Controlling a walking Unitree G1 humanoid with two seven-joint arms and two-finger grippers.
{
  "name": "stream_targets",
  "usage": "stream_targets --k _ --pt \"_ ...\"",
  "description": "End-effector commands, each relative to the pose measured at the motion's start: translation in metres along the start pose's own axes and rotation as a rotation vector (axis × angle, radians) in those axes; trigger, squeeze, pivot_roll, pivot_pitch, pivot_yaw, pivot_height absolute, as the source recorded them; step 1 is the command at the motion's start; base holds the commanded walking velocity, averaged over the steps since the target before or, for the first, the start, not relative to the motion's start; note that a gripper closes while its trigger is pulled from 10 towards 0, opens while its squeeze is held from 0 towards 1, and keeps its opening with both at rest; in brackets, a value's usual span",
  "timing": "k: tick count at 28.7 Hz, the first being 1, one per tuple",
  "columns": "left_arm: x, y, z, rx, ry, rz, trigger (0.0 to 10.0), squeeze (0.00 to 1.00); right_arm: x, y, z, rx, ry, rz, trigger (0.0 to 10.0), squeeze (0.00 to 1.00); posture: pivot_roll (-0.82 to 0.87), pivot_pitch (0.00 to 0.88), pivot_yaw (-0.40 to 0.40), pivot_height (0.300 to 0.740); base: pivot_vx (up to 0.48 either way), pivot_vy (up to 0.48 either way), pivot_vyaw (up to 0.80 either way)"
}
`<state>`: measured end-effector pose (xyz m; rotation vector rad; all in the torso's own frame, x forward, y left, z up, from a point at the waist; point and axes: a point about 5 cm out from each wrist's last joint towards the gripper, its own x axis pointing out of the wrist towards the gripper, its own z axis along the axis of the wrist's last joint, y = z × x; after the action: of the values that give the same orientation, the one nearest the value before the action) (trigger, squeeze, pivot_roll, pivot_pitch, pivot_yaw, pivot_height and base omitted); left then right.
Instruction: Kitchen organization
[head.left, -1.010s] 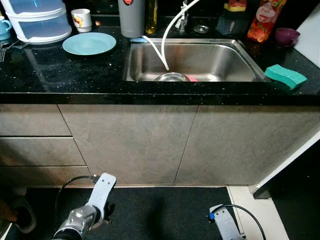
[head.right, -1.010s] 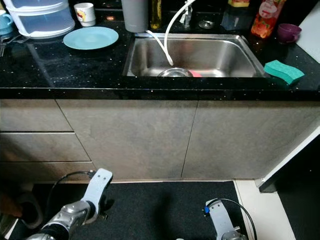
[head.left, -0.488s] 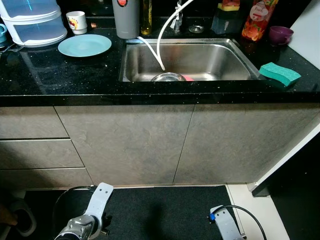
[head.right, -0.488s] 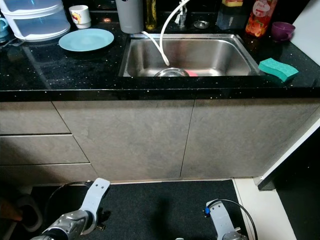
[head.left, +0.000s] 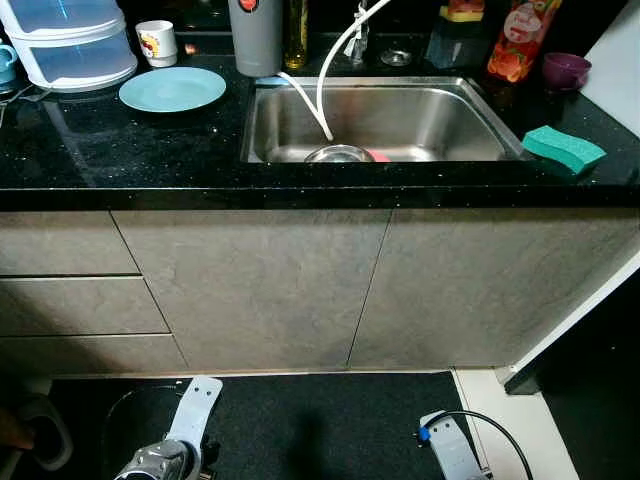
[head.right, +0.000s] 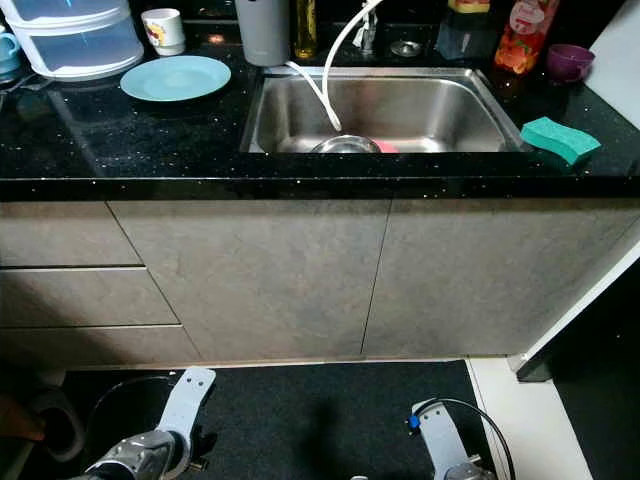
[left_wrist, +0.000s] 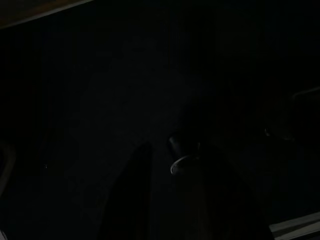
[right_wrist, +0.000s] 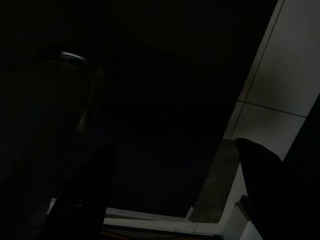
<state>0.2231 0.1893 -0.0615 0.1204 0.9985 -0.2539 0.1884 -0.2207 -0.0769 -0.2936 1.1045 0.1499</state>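
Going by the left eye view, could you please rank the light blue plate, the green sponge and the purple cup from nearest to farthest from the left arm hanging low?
1. Light blue plate, counter's left side.
2. Green sponge, right of the sink.
3. Purple cup, far right corner.

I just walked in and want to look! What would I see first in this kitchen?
The shiny steel sink in the middle of the black counter, with a white hose curling down into it. Then the bright colours: a light blue plate to its left and a green sponge at the counter's right edge.
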Motion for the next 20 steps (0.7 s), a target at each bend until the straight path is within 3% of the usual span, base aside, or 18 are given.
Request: stream_targets --k 1,6,20 --pt "0.000 -0.001 -0.006 -0.018 0.022 -0.003 10.0 0.00 0.000 0.000 -0.005 -0.004 0.019 0.004 10.0 0.00 0.08 0.104 -0.016 0.740 0.000 0.000 0.00" --pt "0.001 -0.003 -0.008 -0.025 0.038 0.002 10.0 0.00 -0.001 -0.002 -0.006 -0.008 0.021 -0.002 10.0 0.00 0.07 0.103 -0.022 0.740 0.000 0.000 0.00" --pt "0.000 -0.009 -0.030 0.108 0.153 -0.010 10.0 0.00 -0.001 -0.005 -0.008 -0.046 0.026 -0.012 10.0 0.00 0.04 0.076 -0.007 0.740 0.000 0.000 0.00"
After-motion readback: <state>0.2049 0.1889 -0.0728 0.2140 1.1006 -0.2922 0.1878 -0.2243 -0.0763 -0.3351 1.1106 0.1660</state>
